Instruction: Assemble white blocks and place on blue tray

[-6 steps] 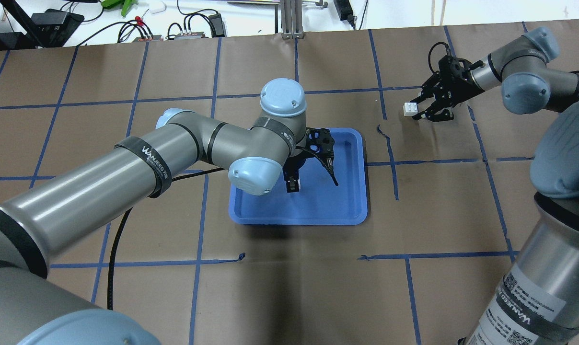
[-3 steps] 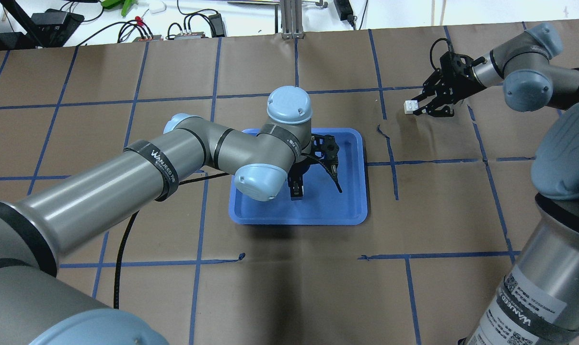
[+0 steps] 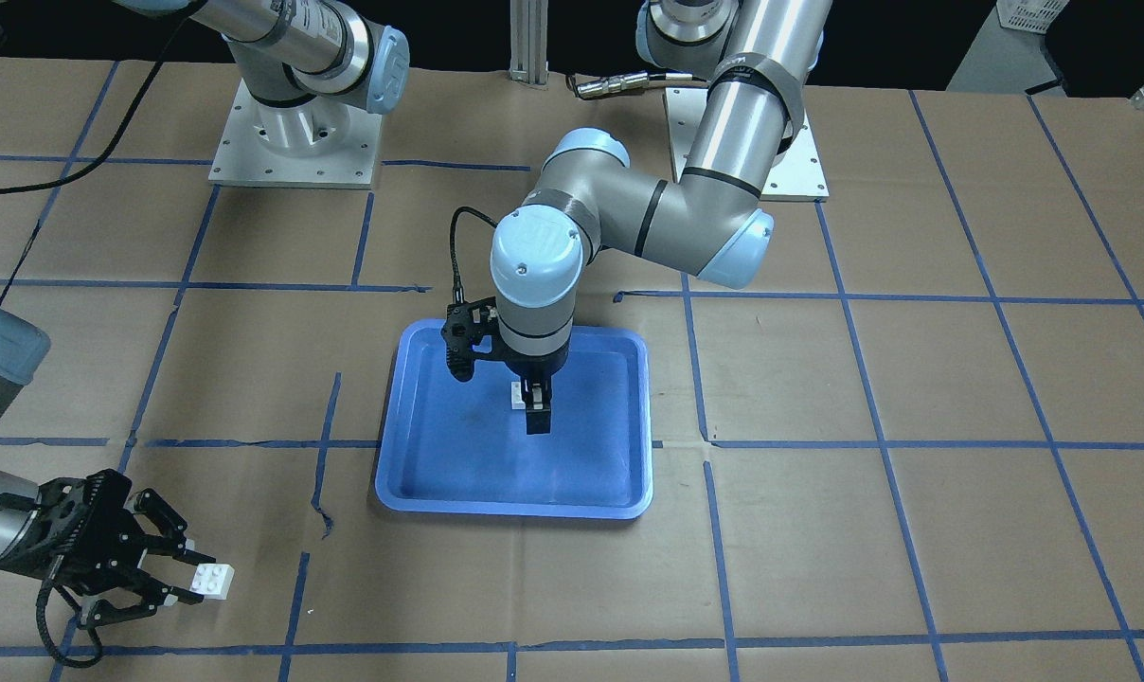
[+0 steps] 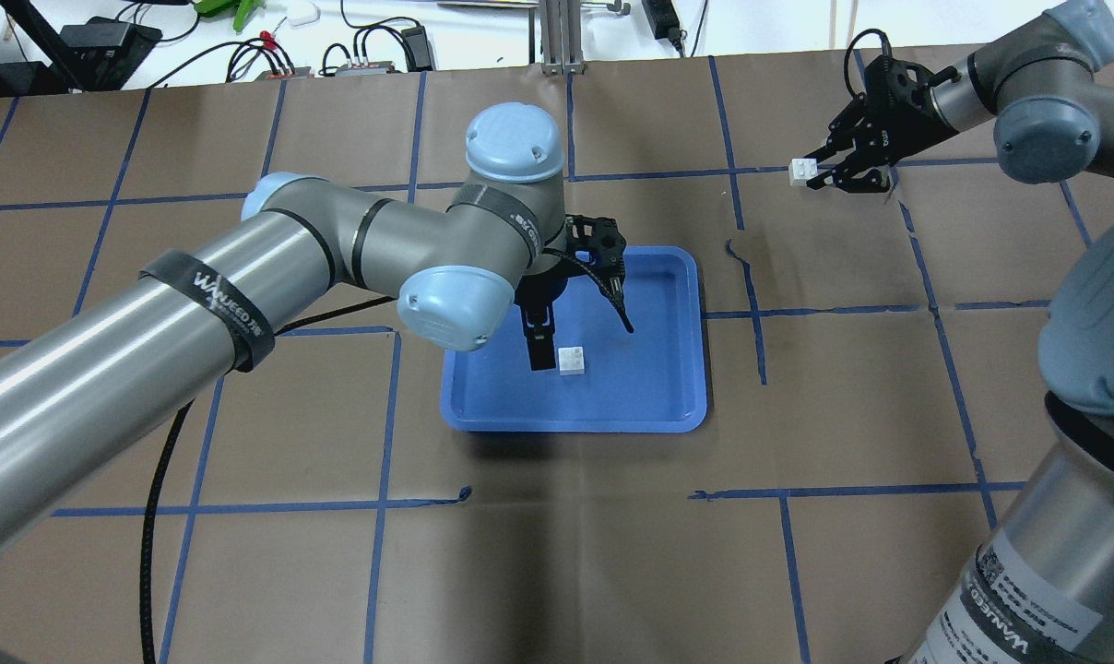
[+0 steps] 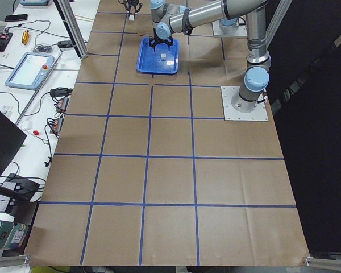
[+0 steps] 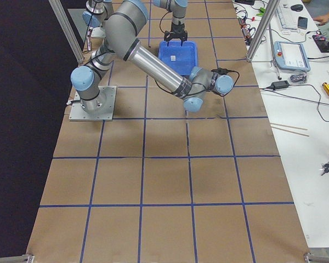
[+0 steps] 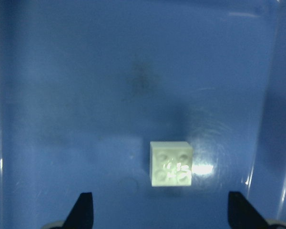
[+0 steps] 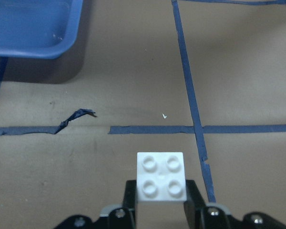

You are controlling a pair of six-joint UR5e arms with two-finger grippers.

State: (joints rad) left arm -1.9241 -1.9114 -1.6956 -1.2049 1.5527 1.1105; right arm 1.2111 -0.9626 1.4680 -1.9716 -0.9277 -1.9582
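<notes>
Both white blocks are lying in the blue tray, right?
No. Only one white block lies in the blue tray; the second white block is held by the right arm's fingers, off over the brown table. The overhead view shows it.

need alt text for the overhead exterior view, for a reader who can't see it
A white block lies studs-up on the blue tray, below the open left gripper. At far right, off the tray, the right gripper holds the second white block over the brown papered table.

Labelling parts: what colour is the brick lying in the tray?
White; the brick in the blue tray shows best in the left wrist view.
</notes>
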